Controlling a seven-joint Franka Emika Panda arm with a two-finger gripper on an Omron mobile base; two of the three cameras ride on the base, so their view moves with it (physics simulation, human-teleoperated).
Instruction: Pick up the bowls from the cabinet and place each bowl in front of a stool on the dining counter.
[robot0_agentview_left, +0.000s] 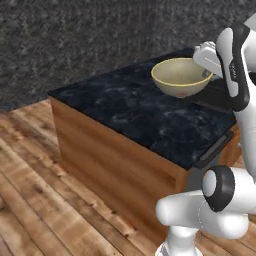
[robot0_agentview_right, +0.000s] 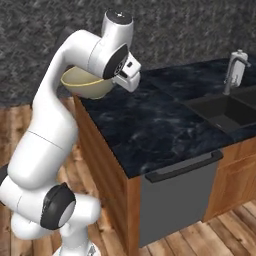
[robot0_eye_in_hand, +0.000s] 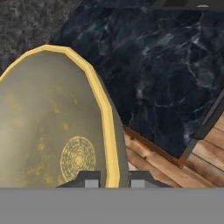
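Note:
An olive-tan bowl (robot0_agentview_left: 180, 75) with a cream inside hangs tilted above the far end of the dining counter (robot0_agentview_left: 125, 112), clear of its black marbled top. My gripper (robot0_eye_in_hand: 114, 181) is shut on the bowl's yellow rim, one fingertip inside the bowl (robot0_eye_in_hand: 52, 131) and one outside. From the right base the bowl (robot0_agentview_right: 87, 85) sits half behind my forearm, with the hand (robot0_agentview_right: 127, 70) at its right edge, over the counter's corner (robot0_agentview_right: 145, 125). In the left base view the gripper (robot0_agentview_left: 209, 74) grips the bowl's right rim. The stool is out of view.
A sink (robot0_agentview_right: 225, 110) with a silver faucet (robot0_agentview_right: 235, 70) is set into the counter at the right. A grey dishwasher front (robot0_agentview_right: 175, 200) with a dark bar handle faces me. Wood floor (robot0_agentview_left: 45, 200) runs along the counter's left side, and a dark speckled wall (robot0_agentview_left: 75, 40) stands behind.

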